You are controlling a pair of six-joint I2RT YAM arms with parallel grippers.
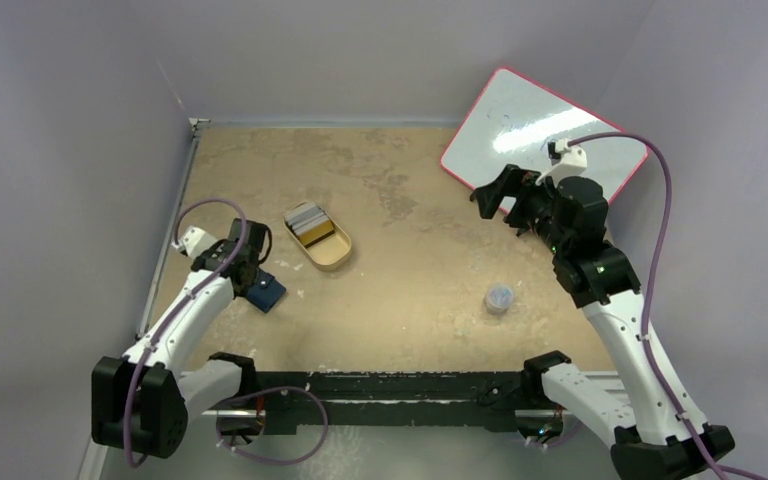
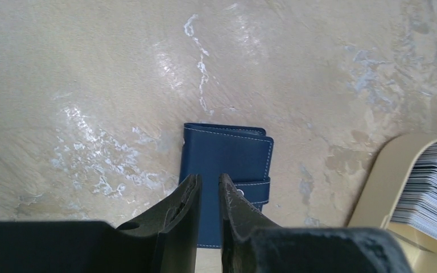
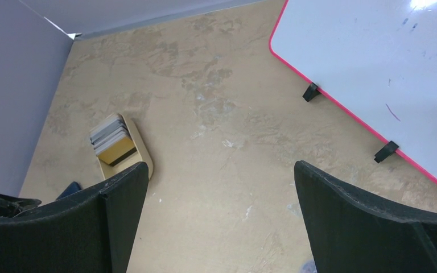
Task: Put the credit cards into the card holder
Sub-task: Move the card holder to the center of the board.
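Observation:
The card holder [image 1: 271, 293] is a closed navy-blue wallet lying flat near the table's left edge. It also shows in the left wrist view [image 2: 227, 151] with its strap and pale snap. My left gripper [image 1: 257, 278] hovers right over it, its jaws [image 2: 209, 179] nearly together with nothing between them. The credit cards [image 1: 309, 224] are a stack of silver-grey, black and gold cards in a tan oval tray [image 1: 334, 259], also in the left wrist view [image 2: 432, 187] and right wrist view [image 3: 112, 139]. My right gripper [image 1: 488, 196] is wide open [image 3: 221, 165], raised at the back right.
A white board with a pink rim [image 1: 540, 130] leans at the back right corner, close behind my right gripper. A small bluish round cap [image 1: 499, 297] lies on the table in front of the right arm. Grey walls close off the left and back.

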